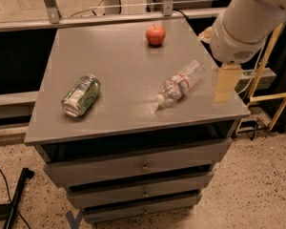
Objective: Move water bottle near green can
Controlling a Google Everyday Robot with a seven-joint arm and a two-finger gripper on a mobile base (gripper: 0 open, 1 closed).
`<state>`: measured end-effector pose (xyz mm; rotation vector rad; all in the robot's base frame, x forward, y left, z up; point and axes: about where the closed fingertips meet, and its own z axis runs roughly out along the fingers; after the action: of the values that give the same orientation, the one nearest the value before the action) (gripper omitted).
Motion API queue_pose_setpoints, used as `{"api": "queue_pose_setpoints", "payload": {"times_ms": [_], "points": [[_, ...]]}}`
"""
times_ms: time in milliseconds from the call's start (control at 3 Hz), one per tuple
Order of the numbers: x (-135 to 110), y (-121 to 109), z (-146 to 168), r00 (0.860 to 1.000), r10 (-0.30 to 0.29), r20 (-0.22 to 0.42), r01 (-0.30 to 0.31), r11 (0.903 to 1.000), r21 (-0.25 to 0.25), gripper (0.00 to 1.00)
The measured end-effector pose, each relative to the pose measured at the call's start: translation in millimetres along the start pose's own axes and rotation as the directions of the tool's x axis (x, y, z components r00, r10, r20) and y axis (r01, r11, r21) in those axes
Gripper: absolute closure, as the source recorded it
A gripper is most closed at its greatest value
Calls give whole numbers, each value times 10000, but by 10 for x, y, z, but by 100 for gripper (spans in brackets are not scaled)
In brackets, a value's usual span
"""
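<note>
1. My gripper (226, 83) hangs over the right edge of the cabinet top (119, 46); spread or pressed together, I cannot tell
2. The water bottle (180, 83) lies on its side near my 9 o'clock, untouched
3. The green can (81, 95) lies farther toward 9 o'clock, well apart from the bottle
4. An apple (155, 34) sits at 11 o'clock

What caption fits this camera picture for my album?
Gripper at the table's right edge, bottle lying beside it, can lying left, apple behind.

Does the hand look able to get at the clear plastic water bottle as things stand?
Probably yes: the hand hangs at the grey cabinet top's right edge, beside the clear crinkled plastic water bottle, with nothing between them.
</note>
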<state>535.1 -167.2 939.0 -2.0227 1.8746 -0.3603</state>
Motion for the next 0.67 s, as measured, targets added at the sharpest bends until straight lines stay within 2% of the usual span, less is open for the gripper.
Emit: {"api": "queue_pose_setpoints", "payload": {"times_ms": [333,667], "points": [[-222,-301,284,9866,-1622,169,1614,9860,420,0],[-440,-521,571,9346,-3488,702,3476,9372,294,0]]}}
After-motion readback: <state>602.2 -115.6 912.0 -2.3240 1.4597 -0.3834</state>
